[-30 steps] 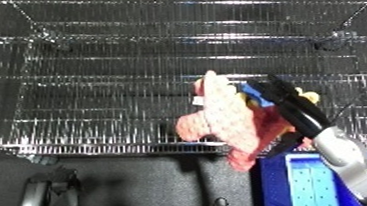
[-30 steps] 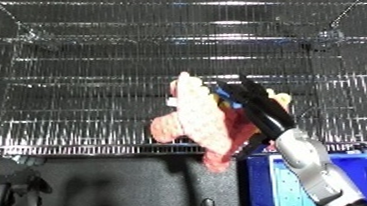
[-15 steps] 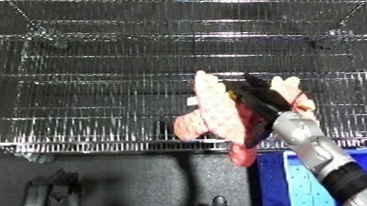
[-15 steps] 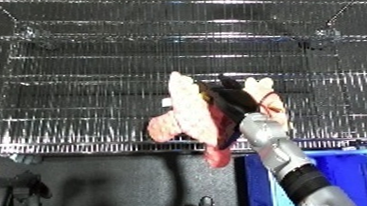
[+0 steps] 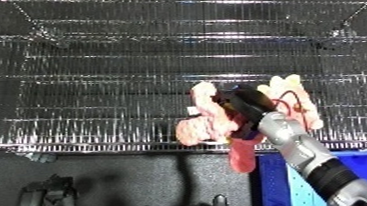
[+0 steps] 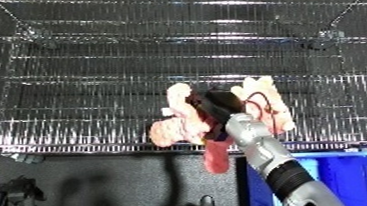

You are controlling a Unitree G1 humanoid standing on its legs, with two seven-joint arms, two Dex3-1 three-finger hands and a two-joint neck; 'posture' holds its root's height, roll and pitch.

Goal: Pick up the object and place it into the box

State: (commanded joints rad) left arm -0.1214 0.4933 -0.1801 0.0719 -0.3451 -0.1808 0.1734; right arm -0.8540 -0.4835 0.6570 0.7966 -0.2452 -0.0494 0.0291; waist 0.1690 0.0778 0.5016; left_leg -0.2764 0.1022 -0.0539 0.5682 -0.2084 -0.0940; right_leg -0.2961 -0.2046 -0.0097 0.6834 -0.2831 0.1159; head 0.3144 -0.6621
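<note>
You had the right hand (image 5: 240,104) curled around the pink plush toy (image 5: 218,125), held over the front edge of the wire shelf (image 5: 117,94), so the pick looked done. The blue bin (image 5: 359,164) sat below at the right; next you needed to carry the toy over its opening before letting go.

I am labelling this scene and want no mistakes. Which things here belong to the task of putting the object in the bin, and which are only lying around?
Part of the job:
- right hand, closed on the toy
- pink plush toy
- blue bin, at the lower right

Not part of it:
- wire rack under the toy
- dark object at the lower left; cannot tell what it is
</note>
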